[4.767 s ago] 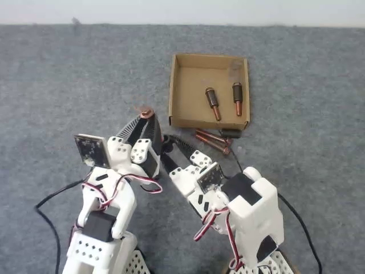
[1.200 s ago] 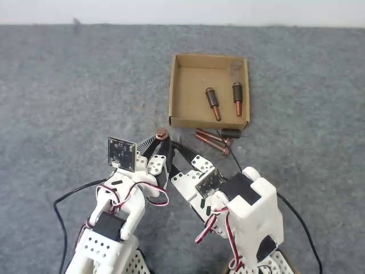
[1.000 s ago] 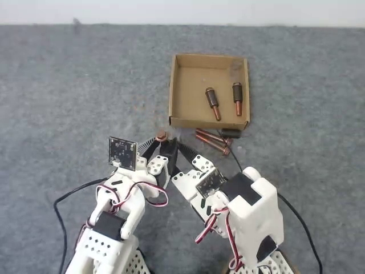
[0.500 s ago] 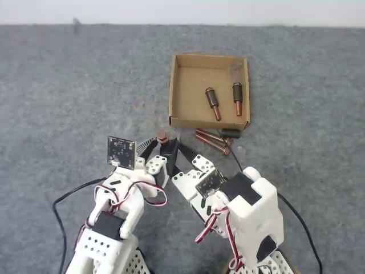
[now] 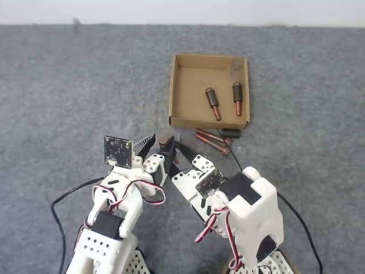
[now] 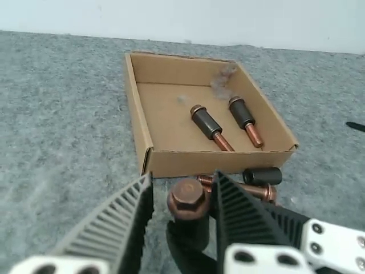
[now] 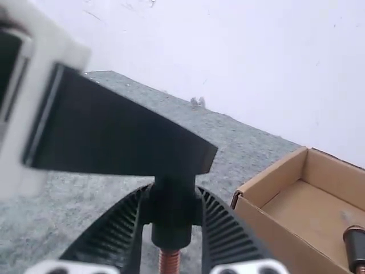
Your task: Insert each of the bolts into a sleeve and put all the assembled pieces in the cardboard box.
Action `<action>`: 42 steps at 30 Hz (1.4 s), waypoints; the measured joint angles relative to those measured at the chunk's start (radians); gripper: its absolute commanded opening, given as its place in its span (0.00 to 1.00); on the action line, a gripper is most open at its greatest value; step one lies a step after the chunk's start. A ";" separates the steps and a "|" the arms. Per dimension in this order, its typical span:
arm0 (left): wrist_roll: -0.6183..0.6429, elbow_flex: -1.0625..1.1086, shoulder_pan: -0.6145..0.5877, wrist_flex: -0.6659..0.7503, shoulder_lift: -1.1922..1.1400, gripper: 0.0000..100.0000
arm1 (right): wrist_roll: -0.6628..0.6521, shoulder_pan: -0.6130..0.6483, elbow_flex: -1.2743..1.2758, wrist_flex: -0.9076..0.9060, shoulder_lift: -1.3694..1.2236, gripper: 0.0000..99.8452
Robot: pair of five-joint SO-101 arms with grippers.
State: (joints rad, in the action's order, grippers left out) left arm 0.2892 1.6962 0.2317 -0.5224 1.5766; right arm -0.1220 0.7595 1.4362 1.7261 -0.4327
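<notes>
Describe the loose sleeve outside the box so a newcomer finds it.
Start at the cardboard box. On the carpet just outside its wall nearest the arms lie two copper bolts; the sleeve lies beside them. It alone is short, black, with no bolt showing.

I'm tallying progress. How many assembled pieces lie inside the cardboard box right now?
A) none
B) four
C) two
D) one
C: two assembled pieces lie side by side on the floor of the cardboard box, while the loose bolts and a loose sleeve lie on the carpet outside its front wall.
</notes>
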 measured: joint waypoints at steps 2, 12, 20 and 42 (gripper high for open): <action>0.018 -0.031 0.000 -0.012 0.000 0.16 | 0.000 0.000 0.000 0.000 0.000 0.01; 0.083 -0.138 -0.103 -0.155 0.000 0.15 | 0.000 -0.005 0.000 0.000 0.000 0.01; 0.084 -0.138 -0.239 -0.238 0.000 0.02 | 0.000 -0.031 -0.002 0.000 0.000 0.01; -0.072 -0.084 -0.427 -0.292 0.000 0.01 | 0.000 -0.031 -0.002 0.000 0.000 0.01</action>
State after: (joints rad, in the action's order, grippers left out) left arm 0.2171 1.6118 -0.1949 -0.8140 1.5766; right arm -0.1220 0.7288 1.4346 1.7261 -0.4327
